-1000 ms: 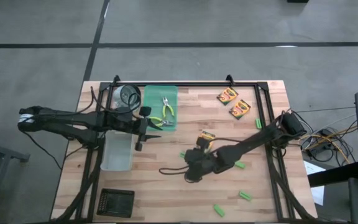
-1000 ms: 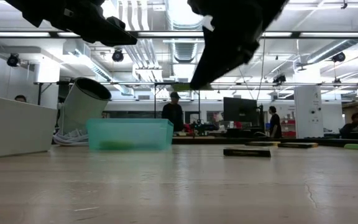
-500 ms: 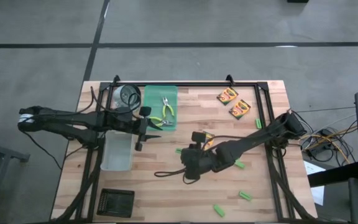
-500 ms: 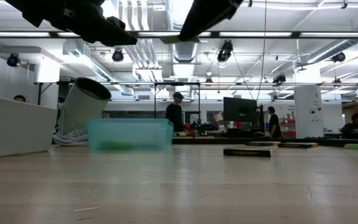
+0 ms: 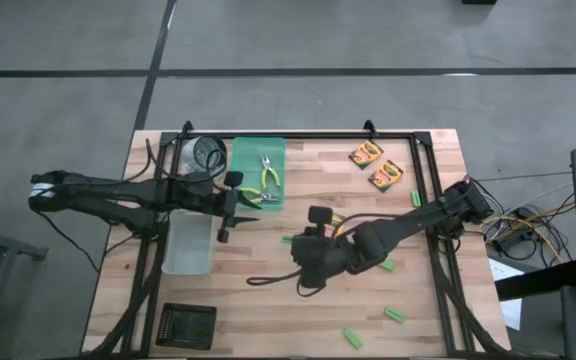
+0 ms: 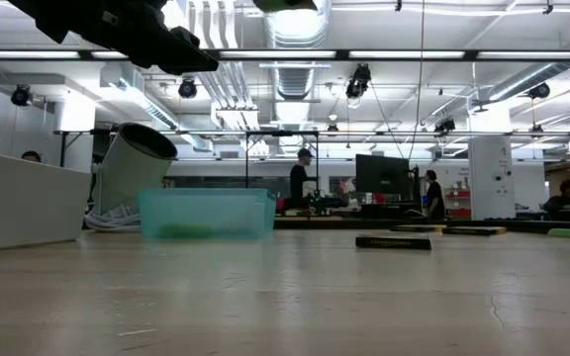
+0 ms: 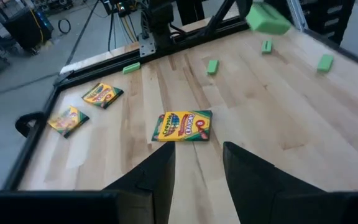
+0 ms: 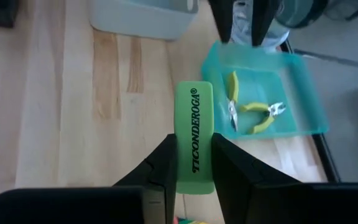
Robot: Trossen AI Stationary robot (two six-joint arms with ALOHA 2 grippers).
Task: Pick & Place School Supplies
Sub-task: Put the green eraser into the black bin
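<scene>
- Right wrist view: the right gripper [image 8: 194, 165] pinches a green block [image 8: 194, 146] printed TICONDEROGA across its long flat sides, carried in the air with the teal tray [image 8: 303, 93] ahead.
- Handling, as a judgement: the block looks light, firm and slightly grippy, like an eraser; a hold across its narrow width at mid-length, as shown, should keep it from swinging.
- Both pliers [image 8: 253, 115] already lie in the teal tray, which stands beside the clear bin [image 5: 188, 243].
- Left wrist view: the left gripper [image 7: 197, 165] hangs spread and empty near the tray; one crayon box [image 7: 183, 126] lies on the table [image 5: 268, 310] ahead of it, two more farther off.
- High view: four further green blocks lie scattered on the right half of the table.
- Hidden or unclear: in the high view the right arm covers part of the carried block; the low view cuts off both grippers at its upper edge.
</scene>
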